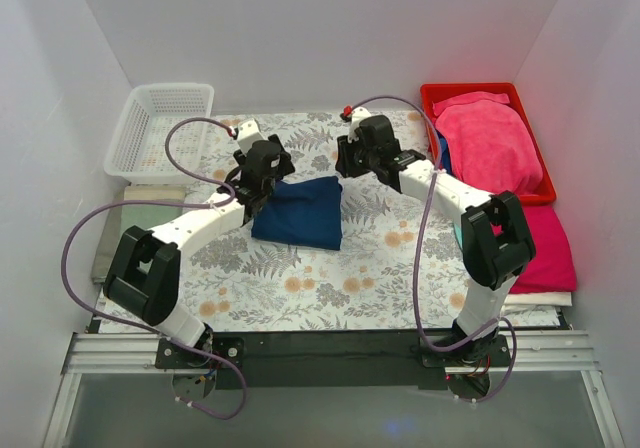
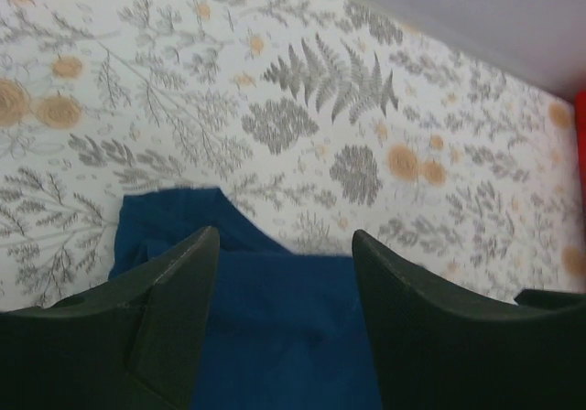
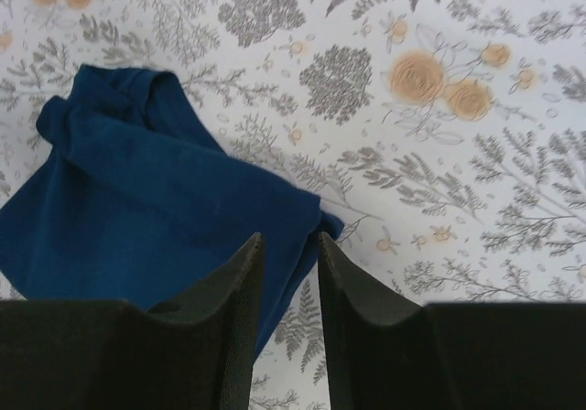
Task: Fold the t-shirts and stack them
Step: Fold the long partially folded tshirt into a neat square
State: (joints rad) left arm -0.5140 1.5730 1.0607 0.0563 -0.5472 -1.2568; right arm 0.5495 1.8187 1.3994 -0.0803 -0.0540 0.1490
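Note:
A navy blue t-shirt (image 1: 300, 213) lies folded into a small, rumpled rectangle on the floral tablecloth, mid-table. My left gripper (image 1: 258, 196) hangs over its left edge, open. In the left wrist view the blue cloth (image 2: 275, 328) lies below the wide-apart fingers (image 2: 284, 236), nothing between them. My right gripper (image 1: 347, 163) hovers at the shirt's far right corner. Its jaws (image 3: 288, 238) stand a narrow gap apart, open, with the shirt's corner (image 3: 146, 209) and bare tablecloth showing under them. Magenta-pink t-shirts lie in a red bin (image 1: 485, 143) and folded at the right (image 1: 545, 248).
A white mesh basket (image 1: 160, 128) stands at the back left. A grey-green folded cloth (image 1: 130, 223) lies at the left edge. The red bin's rim (image 1: 432, 93) borders the back right. White walls close in on three sides.

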